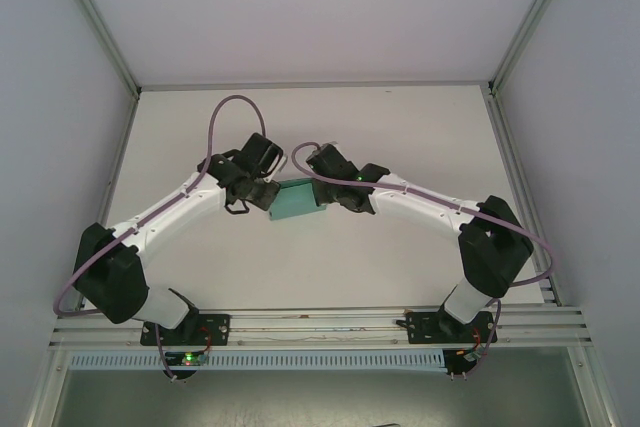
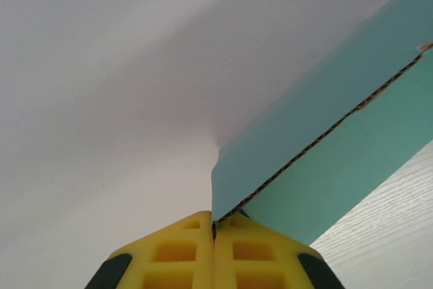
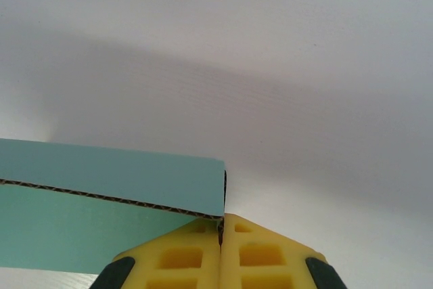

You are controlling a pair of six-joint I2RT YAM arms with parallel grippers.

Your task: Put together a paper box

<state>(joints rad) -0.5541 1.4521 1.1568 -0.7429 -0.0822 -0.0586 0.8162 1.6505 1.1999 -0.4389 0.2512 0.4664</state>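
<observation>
The paper box [image 1: 295,204] is a small teal-green card piece in the middle of the white table [image 1: 410,137], held between both arms. My left gripper [image 1: 266,197] meets its left end. In the left wrist view the yellow fingers [image 2: 183,255] are pressed together, and the gripper [image 2: 214,225] pinches the corrugated edge of a teal wall [image 2: 318,147]. My right gripper [image 1: 323,194] meets the box's right end. Seen from the right wrist, that gripper [image 3: 221,225] is shut on the corner of a teal panel [image 3: 108,170], which runs off to the left. The box's inside is hidden.
White enclosure walls stand on the left [image 1: 50,127] and right [image 1: 590,127] of the table. An aluminium rail [image 1: 320,325] runs along the near edge by the arm bases. A purple cable [image 1: 225,112] loops above the left arm. Bare tabletop lies behind and in front of the box.
</observation>
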